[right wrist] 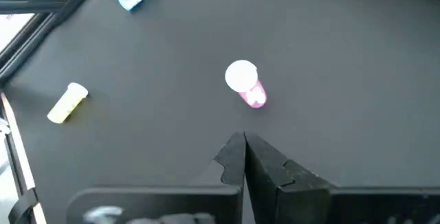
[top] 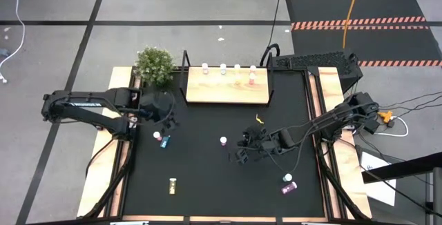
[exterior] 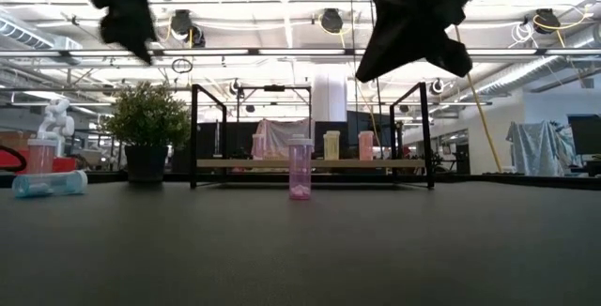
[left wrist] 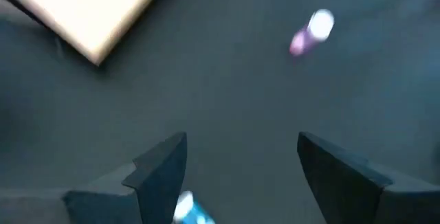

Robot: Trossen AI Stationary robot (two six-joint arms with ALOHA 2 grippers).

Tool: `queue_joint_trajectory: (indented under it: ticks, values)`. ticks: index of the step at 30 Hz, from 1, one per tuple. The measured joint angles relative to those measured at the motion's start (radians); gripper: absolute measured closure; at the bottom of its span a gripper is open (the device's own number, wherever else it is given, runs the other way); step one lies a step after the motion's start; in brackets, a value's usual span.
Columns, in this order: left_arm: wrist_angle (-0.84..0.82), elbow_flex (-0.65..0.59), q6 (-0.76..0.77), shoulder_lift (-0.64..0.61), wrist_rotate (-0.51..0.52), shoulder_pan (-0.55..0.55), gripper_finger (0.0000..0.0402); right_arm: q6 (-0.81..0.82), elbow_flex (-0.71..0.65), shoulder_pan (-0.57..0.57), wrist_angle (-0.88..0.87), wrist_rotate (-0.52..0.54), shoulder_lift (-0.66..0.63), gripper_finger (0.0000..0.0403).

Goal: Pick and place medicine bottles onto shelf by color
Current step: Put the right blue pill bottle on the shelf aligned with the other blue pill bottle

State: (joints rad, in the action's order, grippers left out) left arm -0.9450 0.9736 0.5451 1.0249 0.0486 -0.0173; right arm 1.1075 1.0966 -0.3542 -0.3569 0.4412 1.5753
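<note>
Industrial lab, exposed ceiling ducts (exterior: 329,20); hazard-striped mats (top: 359,23)

About ten medicine bottles (top: 223,141), one shelf (top: 226,85)

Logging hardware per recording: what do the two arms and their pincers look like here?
Both arms are dark, near-black jointed links. The left arm ends in a bulky black head; its pincer has two flat, wedge-shaped dark fingers. The right arm carries black cables along it; its pincer has matching angular dark fingers. No markings are legible.
</note>
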Motion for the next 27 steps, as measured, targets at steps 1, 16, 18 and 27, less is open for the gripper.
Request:
queue_joint_trajectory:
  ticks: [1, 16, 18, 27]
  values:
    - [-0.004, -0.021, 0.033, -0.001, 0.000, 0.019, 0.0124, -0.011, 0.000, 0.005, 0.001, -0.002, 0.000, 0.0403]
    - [0.057, -0.329, 0.308, 0.180, -0.052, 0.018, 0.0124, -0.028, 0.000, 0.101, 0.055, -0.050, 0.000, 0.0403]
    - [0.059, -0.330, 0.279, 0.218, -0.071, 0.011, 0.0124, -0.027, 0.000, 0.104, 0.062, -0.050, 0.000, 0.0403]
    - [0.129, -0.330, 0.236, 0.350, -0.106, 0.010, 0.0124, -0.017, 0.000, 0.082, 0.096, -0.050, 0.000, 0.0403]
